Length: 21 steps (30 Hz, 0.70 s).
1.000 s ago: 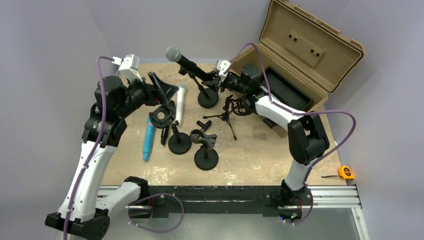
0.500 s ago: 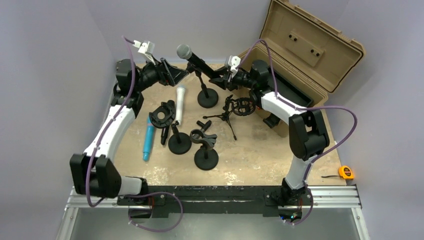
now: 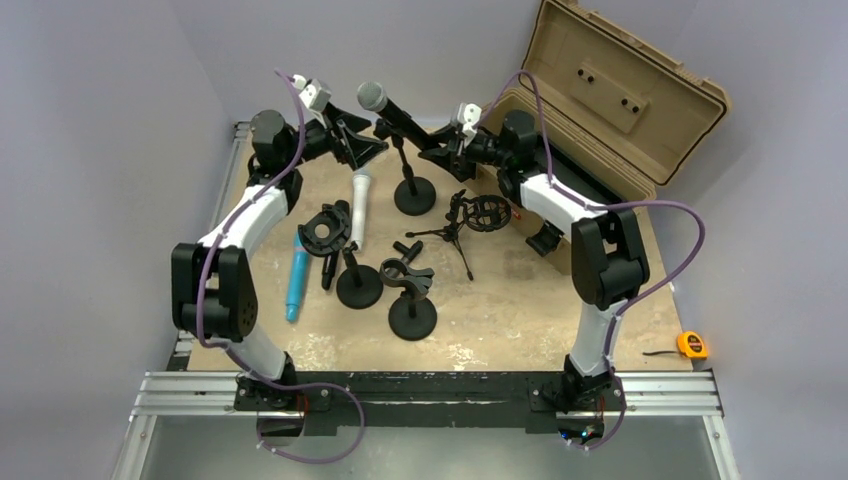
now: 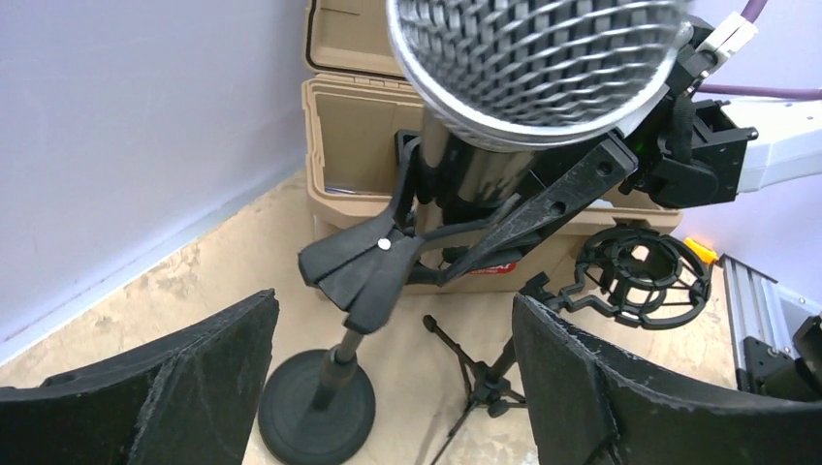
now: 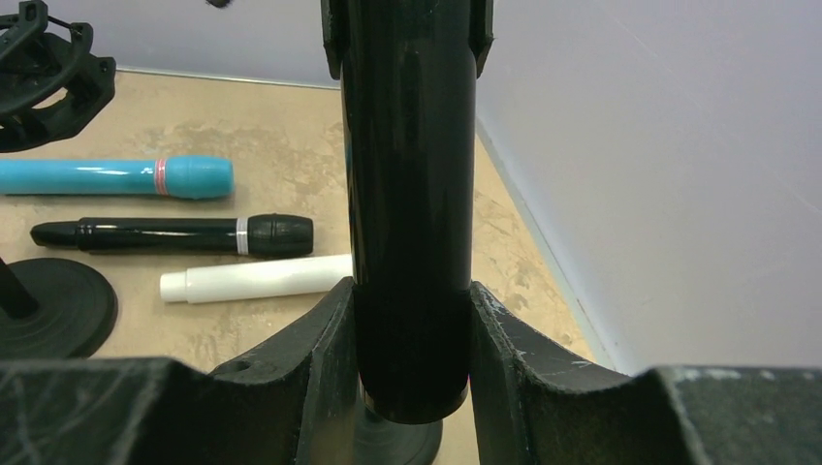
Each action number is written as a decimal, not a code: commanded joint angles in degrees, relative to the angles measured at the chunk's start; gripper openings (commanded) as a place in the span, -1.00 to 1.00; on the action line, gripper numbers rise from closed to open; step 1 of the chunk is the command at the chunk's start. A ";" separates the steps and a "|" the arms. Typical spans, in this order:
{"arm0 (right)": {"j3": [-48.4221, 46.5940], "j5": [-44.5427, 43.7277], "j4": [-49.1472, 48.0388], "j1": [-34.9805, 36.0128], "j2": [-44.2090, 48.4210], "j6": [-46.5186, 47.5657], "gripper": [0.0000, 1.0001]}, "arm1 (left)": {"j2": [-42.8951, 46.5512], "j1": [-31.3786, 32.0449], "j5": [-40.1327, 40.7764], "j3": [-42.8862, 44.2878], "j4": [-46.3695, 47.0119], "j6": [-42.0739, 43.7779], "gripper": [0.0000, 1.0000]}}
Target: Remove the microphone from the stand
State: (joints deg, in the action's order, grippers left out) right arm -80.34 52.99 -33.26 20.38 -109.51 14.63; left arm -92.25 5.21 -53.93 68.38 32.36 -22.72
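A black microphone [image 3: 398,115] with a silver mesh head [image 4: 533,58] sits tilted in the clip [image 4: 388,257] of a round-based stand [image 3: 415,195] at the back of the table. My right gripper [image 3: 442,148] is shut on the microphone's tail end. In the right wrist view the black barrel [image 5: 412,194] is pinched between both fingers [image 5: 320,354]. My left gripper [image 3: 365,148] stands open just left of the stand, below the mesh head, with nothing between its pads [image 4: 174,387].
An open tan case [image 3: 600,110] stands at the back right. A shock mount on a tripod [image 3: 480,212], two empty clip stands [image 3: 358,285] [image 3: 412,318], a white microphone [image 3: 358,205] and a blue one [image 3: 297,278] lie mid-table. A tape measure [image 3: 690,345] sits off the right edge.
My left arm has swung back and to the right, up to the microphone's head, and its jaws have widened. The right gripper has kept its hold on the tail, shifting slightly.
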 commanded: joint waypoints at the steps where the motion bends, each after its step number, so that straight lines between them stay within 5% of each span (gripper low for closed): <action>1: -2.40 2.34 5.00 -0.80 -1.77 1.79 -1.00 | -5.44 -0.29 -7.05 6.55 8.06 1.40 0.76; 13: -5.14 2.51 9.32 -1.06 -3.80 4.09 -1.00 | -17.34 -0.04 -12.82 15.89 23.13 -10.61 0.65; 21: -5.69 2.50 9.90 -1.16 -4.45 4.37 -1.00 | -19.98 0.66 -15.04 19.05 23.10 -12.26 0.48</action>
State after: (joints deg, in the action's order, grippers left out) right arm -85.49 54.74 -27.38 19.38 -112.18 16.80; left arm -111.77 5.32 -66.08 85.03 50.22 -33.52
